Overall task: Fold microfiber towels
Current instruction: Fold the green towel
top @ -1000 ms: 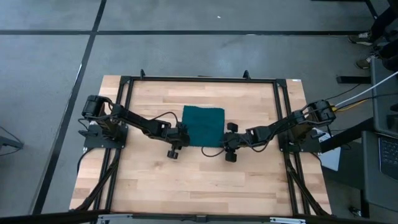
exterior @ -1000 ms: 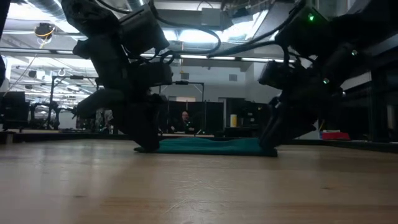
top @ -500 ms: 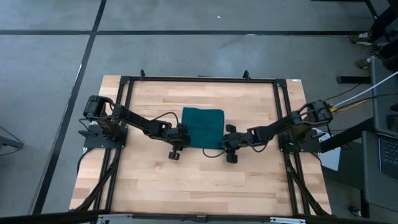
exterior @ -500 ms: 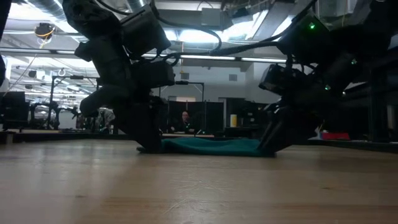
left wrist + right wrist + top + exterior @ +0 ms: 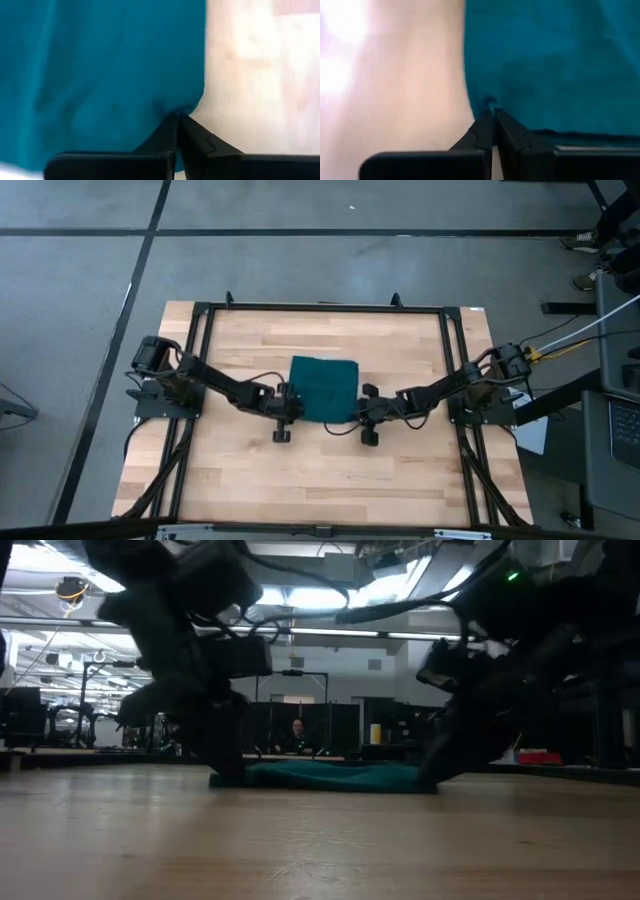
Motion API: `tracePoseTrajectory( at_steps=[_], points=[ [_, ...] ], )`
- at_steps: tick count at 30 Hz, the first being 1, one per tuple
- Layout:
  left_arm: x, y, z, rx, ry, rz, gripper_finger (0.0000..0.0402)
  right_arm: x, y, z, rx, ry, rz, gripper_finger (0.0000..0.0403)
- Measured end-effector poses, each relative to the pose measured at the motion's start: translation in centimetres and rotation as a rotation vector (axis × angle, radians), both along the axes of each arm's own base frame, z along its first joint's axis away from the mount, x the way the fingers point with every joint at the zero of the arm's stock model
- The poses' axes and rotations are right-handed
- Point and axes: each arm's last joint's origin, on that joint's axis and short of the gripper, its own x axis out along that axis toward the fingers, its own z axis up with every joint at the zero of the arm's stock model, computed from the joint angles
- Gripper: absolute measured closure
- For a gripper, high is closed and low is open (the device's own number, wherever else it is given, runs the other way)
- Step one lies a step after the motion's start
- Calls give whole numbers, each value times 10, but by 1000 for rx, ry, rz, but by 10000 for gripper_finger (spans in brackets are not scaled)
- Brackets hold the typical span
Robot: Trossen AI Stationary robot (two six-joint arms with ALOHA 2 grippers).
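The towel [image 5: 323,388] lies flat on the table [image 5: 250,470] between the two arms, its near corners pinched by the left gripper [image 5: 177,116] and right gripper [image 5: 493,112] (both clamped tight), so every fold looks ahead.

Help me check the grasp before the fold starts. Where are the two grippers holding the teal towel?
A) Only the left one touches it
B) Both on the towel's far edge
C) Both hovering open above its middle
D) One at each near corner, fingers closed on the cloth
D: the wrist views show the left gripper and right gripper pinched shut on corners of the towel, at its near edge on the table.
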Motion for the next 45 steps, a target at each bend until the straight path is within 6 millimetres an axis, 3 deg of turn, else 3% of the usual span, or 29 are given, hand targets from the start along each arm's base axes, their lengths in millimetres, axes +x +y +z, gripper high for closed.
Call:
tracePoseTrajectory(
  at_steps=[4,7,13,17,20,23,27,35,40,45],
  points=[
    [-6,-24,6,-46,-50,59,398,-8,21,14,55,16,39,397],
    [-11,-41,23,-86,-134,123,399,-9,41,37,31,-14,40,397],
    [-6,-67,81,-102,-310,185,399,-7,78,85,26,-87,52,397],
    [8,-69,119,-43,-360,191,399,1,90,122,-63,-126,31,397],
    [15,-56,137,18,-369,246,399,7,81,146,-169,-135,3,397],
    [16,-38,137,89,-326,290,399,7,61,147,-237,-75,-17,397],
    [6,-16,133,167,-257,366,399,-6,37,145,-289,-4,-43,397],
    [0,9,159,231,-362,439,400,-33,1,186,-333,-139,-130,397],
    [-10,-4,179,137,-466,449,400,-43,7,211,-252,-227,-126,397],
    [-18,-35,205,36,-558,441,400,-42,33,226,-186,-246,-74,397]
  ],
)
